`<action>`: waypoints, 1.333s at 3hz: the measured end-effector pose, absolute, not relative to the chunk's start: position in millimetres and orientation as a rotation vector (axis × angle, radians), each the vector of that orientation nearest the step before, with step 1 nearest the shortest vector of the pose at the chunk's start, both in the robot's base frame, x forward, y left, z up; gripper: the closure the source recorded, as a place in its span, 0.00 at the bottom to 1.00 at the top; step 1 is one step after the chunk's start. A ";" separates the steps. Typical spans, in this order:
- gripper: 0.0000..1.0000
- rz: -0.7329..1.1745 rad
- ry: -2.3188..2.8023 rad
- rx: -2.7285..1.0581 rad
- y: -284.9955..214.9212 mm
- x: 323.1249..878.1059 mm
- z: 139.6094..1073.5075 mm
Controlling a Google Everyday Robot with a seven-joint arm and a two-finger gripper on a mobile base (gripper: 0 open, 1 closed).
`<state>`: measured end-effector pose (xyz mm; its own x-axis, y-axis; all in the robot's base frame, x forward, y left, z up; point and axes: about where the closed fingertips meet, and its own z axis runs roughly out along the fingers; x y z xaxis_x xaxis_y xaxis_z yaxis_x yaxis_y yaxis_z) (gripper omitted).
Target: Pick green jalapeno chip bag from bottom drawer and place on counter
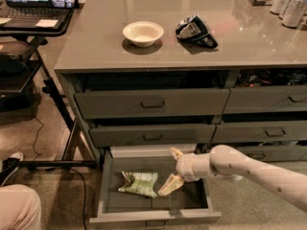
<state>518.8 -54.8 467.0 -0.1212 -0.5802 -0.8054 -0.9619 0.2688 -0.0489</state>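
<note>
Gripper [173, 170] over bottom drawer [153, 217], fingers [171, 185] spread, beside green jalapeno chip bag [139, 183]; arm [259, 174] cut off right.

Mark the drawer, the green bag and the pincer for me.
Drawer [144, 218], camera view: its front rim.
Green bag [140, 183], camera view: middle of its crumpled face.
Pincer [173, 170], camera view: midway between its open fingertips, over the drawer, right of the bag.

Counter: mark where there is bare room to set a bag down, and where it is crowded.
The counter is bare left of the bowl, along the front edge, and between the black bag and the cans; the back right corner is crowded. The pincer, open, hangs in the bottom drawer beside the green bag.
</note>
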 end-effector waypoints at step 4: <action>0.00 0.798 1.778 -1.461 31.3 563.2 242.9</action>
